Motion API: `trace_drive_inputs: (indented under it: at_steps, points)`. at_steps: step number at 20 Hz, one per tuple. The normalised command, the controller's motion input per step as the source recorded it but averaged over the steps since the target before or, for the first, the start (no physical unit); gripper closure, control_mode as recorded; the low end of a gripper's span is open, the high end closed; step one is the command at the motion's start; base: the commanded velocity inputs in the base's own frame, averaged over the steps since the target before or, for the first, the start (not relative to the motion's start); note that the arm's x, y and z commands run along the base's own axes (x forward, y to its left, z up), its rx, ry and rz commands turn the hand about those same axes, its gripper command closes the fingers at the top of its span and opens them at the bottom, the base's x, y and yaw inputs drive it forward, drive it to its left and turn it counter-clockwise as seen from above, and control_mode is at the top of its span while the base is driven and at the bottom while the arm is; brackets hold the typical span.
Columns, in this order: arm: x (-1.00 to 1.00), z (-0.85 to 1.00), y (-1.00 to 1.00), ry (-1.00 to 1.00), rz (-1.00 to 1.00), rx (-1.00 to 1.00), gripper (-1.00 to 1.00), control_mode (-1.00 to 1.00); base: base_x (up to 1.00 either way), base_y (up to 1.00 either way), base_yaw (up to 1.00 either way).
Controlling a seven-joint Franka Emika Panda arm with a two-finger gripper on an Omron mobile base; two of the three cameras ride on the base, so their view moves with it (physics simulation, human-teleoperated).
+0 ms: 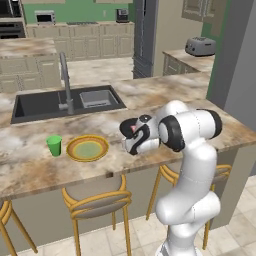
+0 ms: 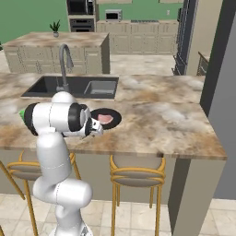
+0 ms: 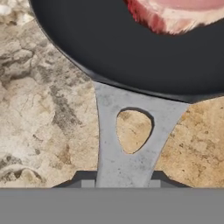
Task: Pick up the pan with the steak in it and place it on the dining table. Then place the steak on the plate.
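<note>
The black pan (image 2: 113,120) sits on the dining table (image 2: 161,129), right of the sink, with the pinkish-red steak (image 2: 105,118) lying in it. In the hand view the pan (image 3: 131,52) fills the top, the steak (image 3: 175,15) at its upper right edge. Its grey handle (image 3: 109,144), which has a hole in it, runs down between my finger tips. My gripper (image 3: 120,183) is shut on that handle. In the left base view the hand (image 1: 140,136) covers most of the pan (image 1: 125,126). The yellow-rimmed plate (image 1: 72,148) lies just left of it.
A small green cup (image 1: 54,145) stands left of the plate. The dark sink (image 1: 45,102) with its grey tap (image 1: 65,82) is set in the table behind them. Wooden stools (image 1: 97,200) stand along the near edge. A toaster (image 1: 200,46) sits on a far counter.
</note>
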Motion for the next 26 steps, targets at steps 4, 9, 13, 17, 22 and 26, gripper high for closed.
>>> trace_drive_inputs:
  at_steps: [4, 9, 13, 17, 22, 26]
  points:
    - [0.03, -0.15, 0.11, 0.00, 0.01, 0.00, 1.00, -1.00, 0.00, 0.00, 0.00]
    - [-0.33, -0.06, 0.00, -0.01, 0.06, 0.00, 1.00, -1.00, 0.00, 0.00, 0.00]
    - [-0.57, -0.14, 0.00, -0.04, 0.14, 0.00, 1.00, -1.00, 0.00, 0.00, 0.00]
    - [-0.38, -0.07, 0.02, -0.01, 0.11, 0.00, 1.00, -1.00, 0.00, 0.00, 0.00]
    - [0.00, 0.00, 0.00, 0.00, 0.00, 0.00, 1.00, -1.00, 0.00, 0.00, 0.00]
    - [-0.20, 0.00, -0.01, 0.00, 0.01, 0.00, 1.00, -1.00, 0.00, 0.00, 0.00]
